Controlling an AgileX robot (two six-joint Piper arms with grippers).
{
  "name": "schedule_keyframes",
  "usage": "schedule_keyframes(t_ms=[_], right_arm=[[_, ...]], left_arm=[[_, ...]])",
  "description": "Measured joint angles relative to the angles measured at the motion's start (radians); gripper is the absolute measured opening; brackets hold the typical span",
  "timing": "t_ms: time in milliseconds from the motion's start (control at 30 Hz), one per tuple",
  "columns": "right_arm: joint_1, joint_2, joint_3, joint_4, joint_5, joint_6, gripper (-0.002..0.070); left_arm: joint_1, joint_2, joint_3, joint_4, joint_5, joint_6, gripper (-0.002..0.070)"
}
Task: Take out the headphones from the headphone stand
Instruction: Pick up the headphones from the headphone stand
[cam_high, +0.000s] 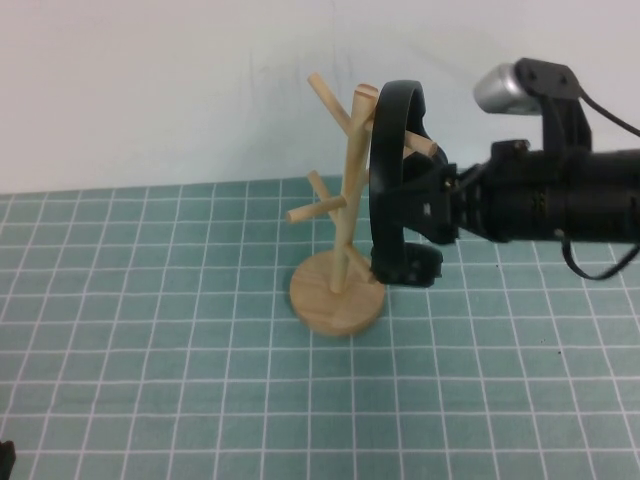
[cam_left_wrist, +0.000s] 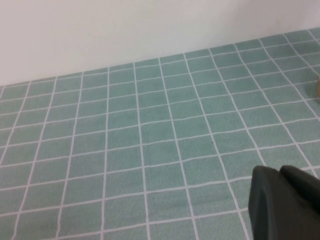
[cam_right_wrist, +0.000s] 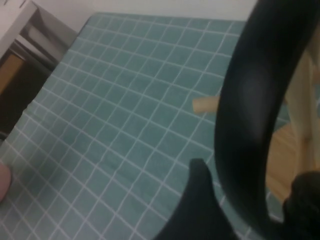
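The black headphones (cam_high: 385, 170) hang by their headband on an upper right peg of the light wooden headphone stand (cam_high: 335, 300), with one earcup low beside the disc base. My right gripper (cam_high: 425, 205) reaches in from the right at mid-height of the headband. In the right wrist view the headband (cam_right_wrist: 250, 100) runs between the two fingers of my right gripper (cam_right_wrist: 250, 175), which is open around it, with a gap showing on one side. My left gripper (cam_left_wrist: 280, 172) is shut and empty, low over the mat at the near left corner (cam_high: 5, 455).
A green gridded mat (cam_high: 150, 350) covers the table up to a white wall behind. The stand's other pegs (cam_high: 310, 212) stick out to the left and up. The right wrist view shows the mat's edge and dark furniture (cam_right_wrist: 20, 75) beyond it.
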Motion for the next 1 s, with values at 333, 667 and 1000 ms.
schedule_keyframes(t_ms=[333, 667, 1000], right_arm=[[0.0, 0.125, -0.077, 0.154, 0.058, -0.082, 0.0244], [0.0, 0.12, -0.149, 0.209, 0.226, -0.115, -0.0002], [0.0, -0.031, -0.157, 0.145, 0.215, -0.047, -0.0002]], left_arm=[[0.0, 0.0, 0.0, 0.0, 0.0, 0.0, -0.0005], [0.0, 0.0, 0.0, 0.0, 0.0, 0.0, -0.0005], [0.0, 0.0, 0.0, 0.0, 0.0, 0.0, -0.0005]])
